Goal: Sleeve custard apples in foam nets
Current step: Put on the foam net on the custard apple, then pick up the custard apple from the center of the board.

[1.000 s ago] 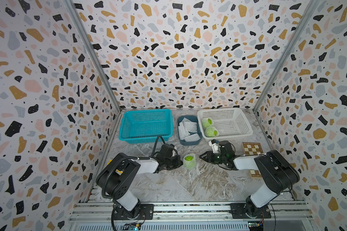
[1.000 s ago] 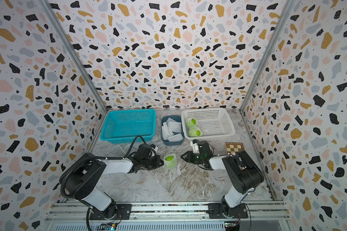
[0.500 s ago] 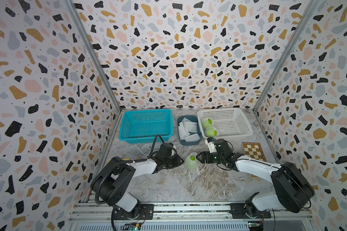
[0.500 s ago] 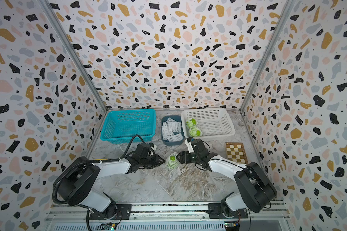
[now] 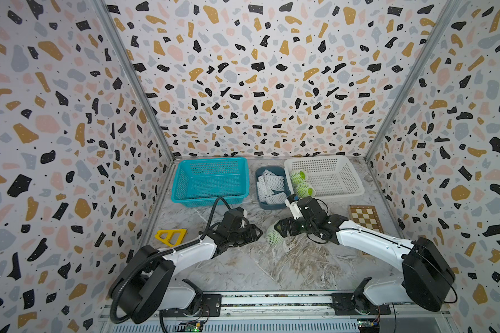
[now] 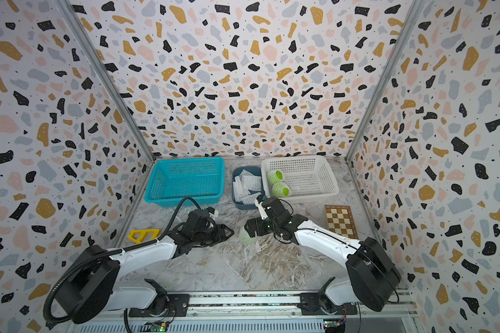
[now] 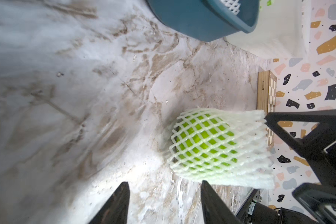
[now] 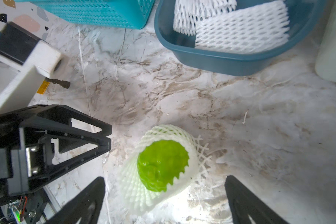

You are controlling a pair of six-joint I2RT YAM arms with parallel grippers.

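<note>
One custard apple (image 8: 161, 164) lies on the marble table inside a foam net (image 5: 272, 235) (image 6: 245, 237) (image 7: 211, 143), its green top showing through the net's open end. My left gripper (image 7: 164, 183) (image 5: 259, 232) is open, just left of the net and holding nothing. My right gripper (image 8: 165, 179) (image 5: 278, 226) is wide open, with its fingers on either side of the netted fruit and apart from it. Two more netted custard apples (image 5: 298, 176) (image 5: 304, 189) lie in the white basket (image 5: 344, 173). Spare foam nets (image 5: 272, 184) (image 8: 241, 29) fill the blue tub (image 8: 221, 62).
A teal basket (image 5: 211, 178) stands at the back left. On the table at the left lies a yellow triangle piece (image 5: 171, 236). A chessboard (image 5: 364, 217) lies at the right, under the right arm. Terrazzo walls close in three sides.
Both grippers have opened; the left one has let go of the net. The right arm has reached in towards the netted fruit, which now lies free between them.
</note>
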